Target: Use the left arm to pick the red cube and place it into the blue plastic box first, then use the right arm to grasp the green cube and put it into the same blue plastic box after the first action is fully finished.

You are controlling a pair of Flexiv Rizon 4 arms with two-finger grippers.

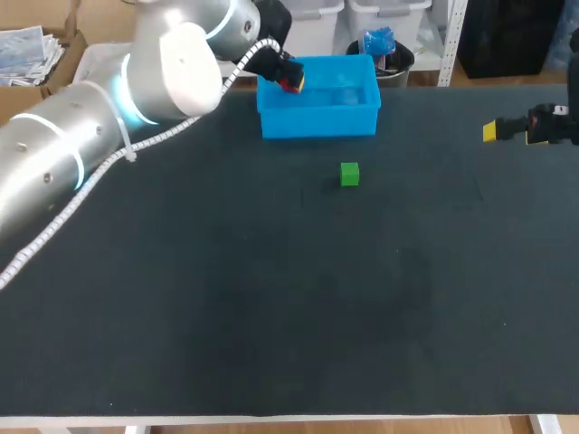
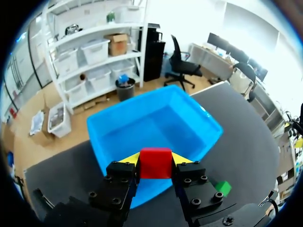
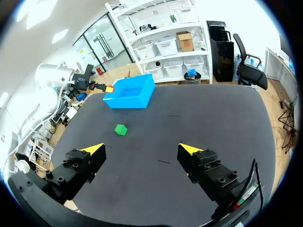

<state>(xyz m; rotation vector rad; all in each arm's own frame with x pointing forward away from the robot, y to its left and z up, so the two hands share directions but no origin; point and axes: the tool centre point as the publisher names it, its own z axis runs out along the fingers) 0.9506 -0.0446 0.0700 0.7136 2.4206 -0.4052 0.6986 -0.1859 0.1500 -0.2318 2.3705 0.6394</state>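
My left gripper [image 1: 291, 80] hangs over the left end of the blue plastic box [image 1: 318, 117], shut on the red cube [image 1: 296, 83]. In the left wrist view the red cube [image 2: 155, 163] sits clamped between the yellow fingertips [image 2: 130, 158] of my left gripper [image 2: 155, 159], above the near wall of the blue box [image 2: 156, 125]. The green cube [image 1: 349, 174] rests on the dark table in front of the box; it also shows as the green cube [image 2: 221, 187] and green cube [image 3: 121, 129]. My right gripper [image 3: 142, 149] stands open at the table's right edge, its yellow tip [image 1: 489, 131] visible, far from the cube.
The dark table mat [image 1: 271, 298] stretches wide in front of the green cube. My left arm's silver body [image 1: 109, 117] and its white cable cross the table's left rear corner. The blue box [image 3: 130, 92] stands at the table's far edge.
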